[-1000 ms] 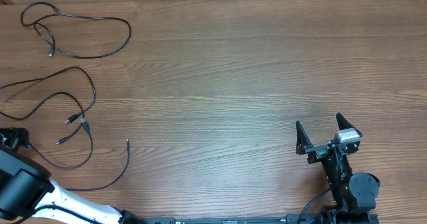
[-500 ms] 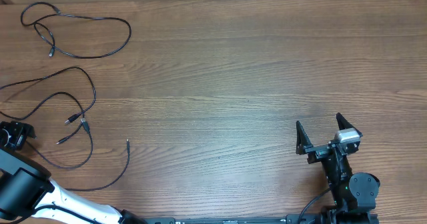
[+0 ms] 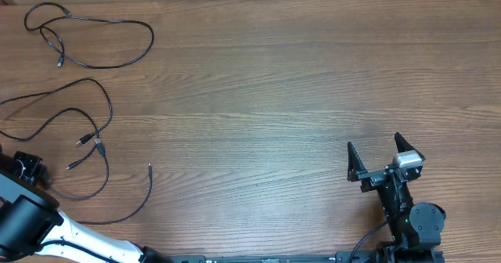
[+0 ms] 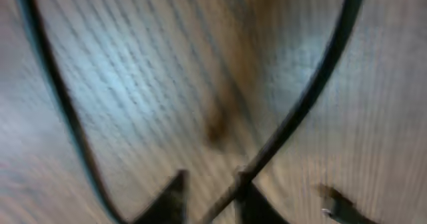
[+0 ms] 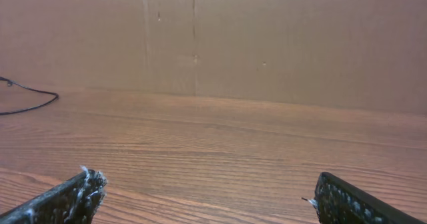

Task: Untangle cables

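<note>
Several thin black cables lie at the table's left. One loose loop (image 3: 117, 59) rests at the far corner, and a crossing pair (image 3: 98, 126) with small plugs (image 3: 86, 140) lies below it. My left gripper (image 3: 30, 169) is low over a strand of that pair near the left edge. In the blurred left wrist view, that cable (image 4: 313, 91) runs slantwise between my fingertips (image 4: 257, 201), touching the right one; the left gripper (image 4: 212, 199) is open only narrowly. A second strand (image 4: 60, 111) curves past on the left. My right gripper (image 3: 376, 157) stands wide open, holding nothing.
A cardboard wall (image 5: 267, 37) stands along the table's far edge. A cable end (image 3: 149, 167) points up near the front left. The right arm's base (image 3: 415, 224) sits at the near right edge. Bare wood (image 3: 274, 99) spans the middle.
My left gripper has slid a little right and down toward the table, onto a cable strand, and its jaws have narrowed from wide to a small gap. The right arm has not moved.
</note>
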